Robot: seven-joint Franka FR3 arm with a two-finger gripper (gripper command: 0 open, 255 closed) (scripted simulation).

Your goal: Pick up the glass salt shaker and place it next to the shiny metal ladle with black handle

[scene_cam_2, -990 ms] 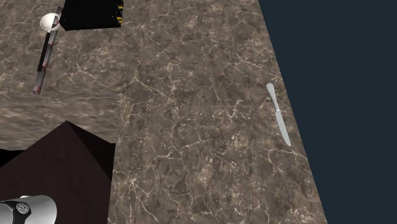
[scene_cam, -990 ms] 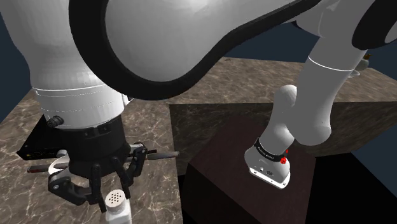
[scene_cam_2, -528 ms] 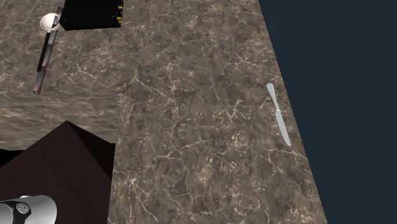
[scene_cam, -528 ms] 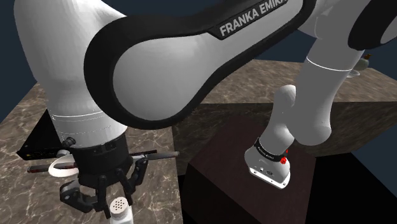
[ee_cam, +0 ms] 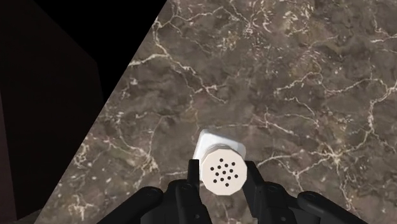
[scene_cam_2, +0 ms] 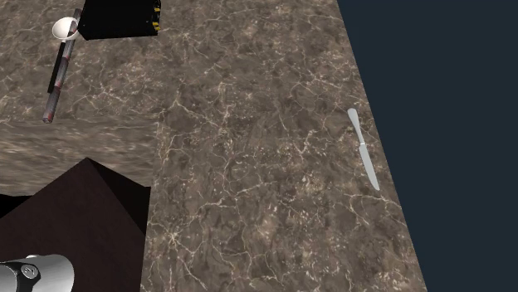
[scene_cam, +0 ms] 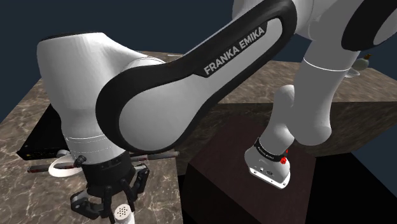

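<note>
White with a dotted cap, the shaker (ee_cam: 222, 167) stands upright on the brown marbled counter (ee_cam: 286, 76), right between the fingers (ee_cam: 195, 184) of your gripper (ee_cam: 222, 181). The jaws stand only as far apart as the cap is wide and seem to touch it on both sides, so you look to have hold of it high up, at the top. I cannot tell whether its base is off the counter.

In the second exterior view the ladle (scene_cam_2: 58, 70) lies at eleven o'clock, its bowl beside a black box (scene_cam_2: 120, 17); a knife (scene_cam_2: 363, 149) lies well apart at three o'clock. In the shoulder view the ladle sits near the gripper, at about ten o'clock from it.

Expect the shaker to be light and stiff. If it is glass, as the task says, it will also be smooth and brittle. A hold on the cap alone may let it tilt or slide. A seat lower on the straight body would be safer. Squeeze moderately, keep it upright, and set it down softly beside the ladle's handle.
</note>
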